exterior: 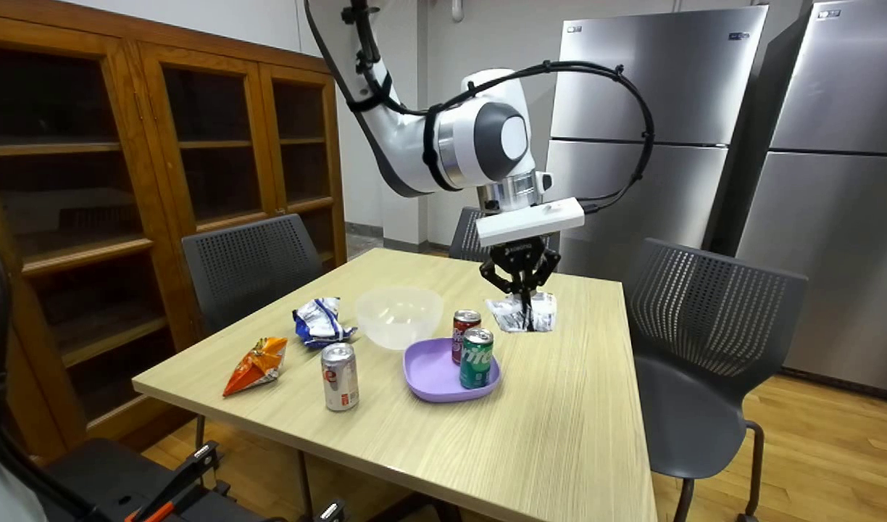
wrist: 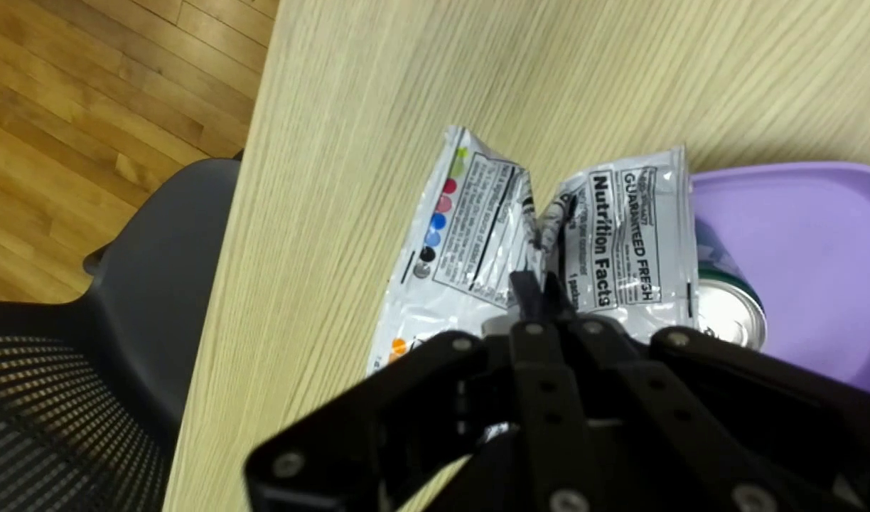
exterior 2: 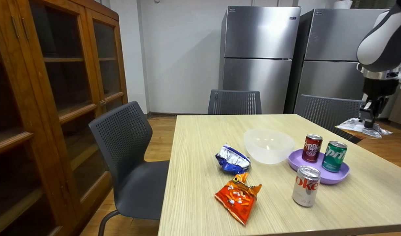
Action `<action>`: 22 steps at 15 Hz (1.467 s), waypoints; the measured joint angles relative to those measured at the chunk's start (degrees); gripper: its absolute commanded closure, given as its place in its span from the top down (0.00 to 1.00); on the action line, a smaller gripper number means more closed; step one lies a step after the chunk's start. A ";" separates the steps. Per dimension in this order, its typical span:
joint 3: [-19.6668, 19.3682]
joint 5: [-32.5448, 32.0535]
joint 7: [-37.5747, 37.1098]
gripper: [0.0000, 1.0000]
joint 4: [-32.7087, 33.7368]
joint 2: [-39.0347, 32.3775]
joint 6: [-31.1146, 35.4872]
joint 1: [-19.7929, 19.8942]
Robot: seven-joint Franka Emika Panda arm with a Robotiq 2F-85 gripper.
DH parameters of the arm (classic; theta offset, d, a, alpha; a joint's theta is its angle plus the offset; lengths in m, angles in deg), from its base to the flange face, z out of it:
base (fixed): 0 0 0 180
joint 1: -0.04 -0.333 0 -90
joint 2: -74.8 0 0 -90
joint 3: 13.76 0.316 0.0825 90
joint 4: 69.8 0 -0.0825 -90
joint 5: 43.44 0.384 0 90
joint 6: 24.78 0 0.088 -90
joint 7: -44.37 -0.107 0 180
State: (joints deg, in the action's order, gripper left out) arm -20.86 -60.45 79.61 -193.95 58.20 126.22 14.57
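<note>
Wrist view: slim black pincer [wrist: 541, 293] pinches a glossy, creased silvery packet [wrist: 479, 235].

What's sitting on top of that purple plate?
A Dr Pepper can and a Sprite can stand on the purple plate. The spots beneath them are covered and can't be seen.

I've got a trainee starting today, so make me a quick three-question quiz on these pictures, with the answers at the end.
1. How many cans stand on the purple plate?
2. True or false: the silver can stands on the table, apart from the plate.
3. What is the end effector shut on?

Key:
1. Two: a dark red can and a green can.
2. True.
3. A foil packet, pinched between its fingers.
</note>
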 measured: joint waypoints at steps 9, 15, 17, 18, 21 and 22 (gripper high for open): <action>4.83 3.36 0.03 0.00 -0.12 1.77 0.00 -3.93; 7.38 3.50 -3.26 0.00 -0.14 1.91 -0.02 -9.77; 8.09 3.43 -5.63 0.00 -0.14 1.90 -0.04 -11.88; 8.32 3.41 -6.81 0.00 -0.14 1.88 -0.04 -12.92; 8.65 2.65 -10.79 0.00 -0.13 1.55 -0.05 -15.64; 8.67 2.27 -12.12 0.00 -0.12 1.32 -0.05 -16.36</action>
State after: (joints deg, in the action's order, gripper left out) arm -12.19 -58.19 67.48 -194.08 59.52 126.16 -1.79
